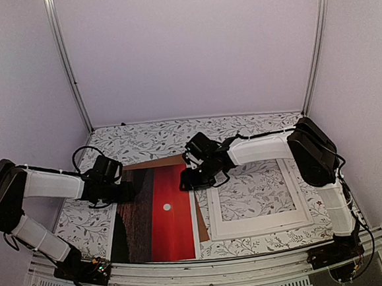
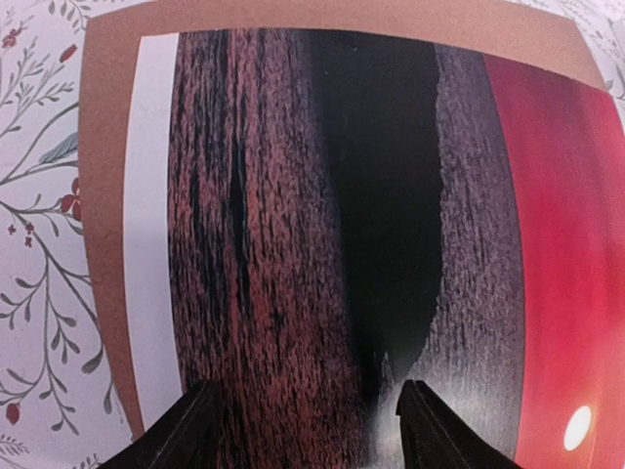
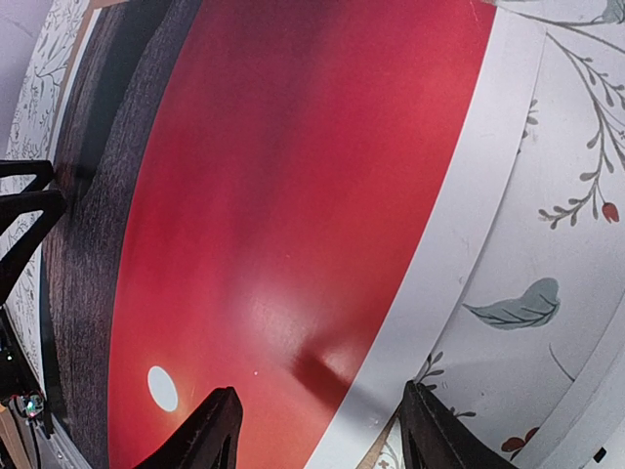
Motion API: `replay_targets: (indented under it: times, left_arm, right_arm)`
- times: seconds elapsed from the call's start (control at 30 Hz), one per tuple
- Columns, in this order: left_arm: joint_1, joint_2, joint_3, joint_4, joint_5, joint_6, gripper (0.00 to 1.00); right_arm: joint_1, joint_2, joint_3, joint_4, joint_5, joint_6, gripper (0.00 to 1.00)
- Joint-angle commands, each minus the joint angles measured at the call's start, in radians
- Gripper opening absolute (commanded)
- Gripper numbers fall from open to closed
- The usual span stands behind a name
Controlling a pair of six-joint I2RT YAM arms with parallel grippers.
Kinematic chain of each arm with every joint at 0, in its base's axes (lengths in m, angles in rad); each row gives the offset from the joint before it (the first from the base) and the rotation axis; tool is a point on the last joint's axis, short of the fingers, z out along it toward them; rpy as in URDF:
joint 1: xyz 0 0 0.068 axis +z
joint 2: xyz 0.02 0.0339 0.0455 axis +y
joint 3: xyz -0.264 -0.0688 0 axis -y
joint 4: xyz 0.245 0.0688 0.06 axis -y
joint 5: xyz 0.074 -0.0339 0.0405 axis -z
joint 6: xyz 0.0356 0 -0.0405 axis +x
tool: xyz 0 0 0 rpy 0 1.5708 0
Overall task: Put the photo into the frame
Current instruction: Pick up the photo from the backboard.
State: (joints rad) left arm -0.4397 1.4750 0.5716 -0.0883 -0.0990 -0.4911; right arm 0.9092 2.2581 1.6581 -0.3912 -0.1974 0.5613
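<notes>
- Large red-sunset paper print (image 1: 160, 215) lay flat on a plain brown board (image 1: 156, 162).
- Left jaws spread above its dark side.
- Right jaws spread above its red side.

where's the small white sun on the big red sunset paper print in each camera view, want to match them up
top external: the small white sun sits lower middle, slightly left, on the large red sunset paper print.
left wrist: bottom right corner.
right wrist: lower left.
shared landmark: the red sky band around the sun, in all three views.
</notes>
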Motion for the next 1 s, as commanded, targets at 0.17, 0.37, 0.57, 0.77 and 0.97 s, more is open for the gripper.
replay_targets:
  times: [0.17, 0.37, 0.57, 0.77, 0.97]
  left_arm:
    - [-0.021, -0.012, -0.003, -0.03, 0.022, -0.024, 0.66]
    - [-0.019, -0.059, 0.015, -0.065, -0.051, -0.024, 0.68]
    - [0.014, -0.042, 0.055, -0.087, -0.049, -0.009, 0.69]
    - [0.055, 0.0, 0.093, -0.088, -0.026, 0.015, 0.69]
    - [0.101, 0.064, 0.127, -0.073, 0.002, 0.037, 0.69]
  right_arm:
    - [0.002, 0.033, -0.063, -0.064, 0.032, 0.018, 0.59]
    - [0.002, -0.006, -0.058, -0.07, 0.101, 0.011, 0.59]
    - [-0.002, -0.022, -0.036, -0.099, 0.14, 0.006, 0.59]
    - [-0.008, -0.034, -0.035, -0.13, 0.174, 0.018, 0.6]
    - [-0.015, -0.04, -0.041, -0.149, 0.192, 0.02, 0.6]
